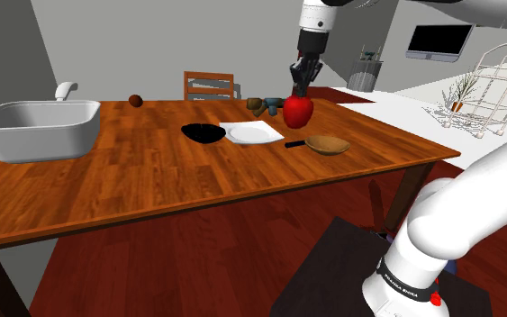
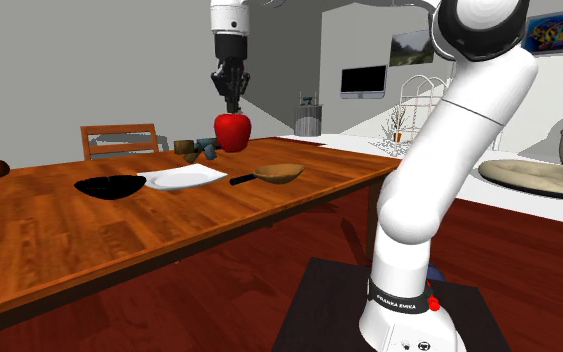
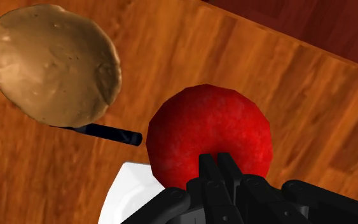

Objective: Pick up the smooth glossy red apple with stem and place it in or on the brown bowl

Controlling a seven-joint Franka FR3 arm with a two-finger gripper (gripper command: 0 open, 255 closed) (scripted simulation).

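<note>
In the wrist view the gripper [image 3: 217, 162] covers the top of the apple [image 3: 209, 127], so the spot where its closed fingers grip the fruit is hidden. Just beside the gripper, a white plate [image 3: 128, 194] is cut off by the picture's edge and partly hidden by the hand. Beyond the apple, a dark handle [image 3: 110, 133] has one end tucked under the bowl [image 3: 53, 63]; what it belongs to cannot be told. In the shoulder view, the items [image 1: 262, 105] just behind the gripper's load are too small to name. The arm [image 1: 319, 16] above the gripper is cut by the top edge.
</note>
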